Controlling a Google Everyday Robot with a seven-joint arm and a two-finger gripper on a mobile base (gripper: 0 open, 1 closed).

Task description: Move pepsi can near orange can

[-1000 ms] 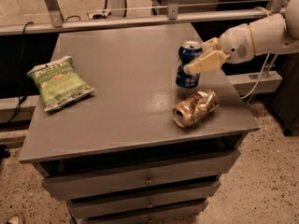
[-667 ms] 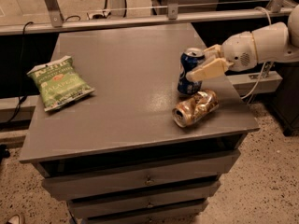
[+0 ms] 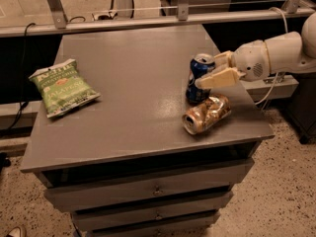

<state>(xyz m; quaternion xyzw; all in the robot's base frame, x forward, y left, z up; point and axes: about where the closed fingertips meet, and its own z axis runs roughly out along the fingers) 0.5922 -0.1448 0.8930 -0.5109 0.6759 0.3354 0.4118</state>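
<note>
Pepsi can (image 3: 199, 80) dropped lower, now upright on bench (image 3: 133, 83) just behind orange can (image 3: 206, 113), where task wants it. End effector (image 3: 210, 70) at its rt side; gripping or released, can't tell.

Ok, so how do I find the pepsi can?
Look at the top of the grey drawer cabinet, on the picture's right, where the robot's gripper reaches in. The pepsi can stands at the gripper, just behind the orange can. It is smooth and dark blue; its neighbour is dented, orange-gold and lying on its side.
</note>
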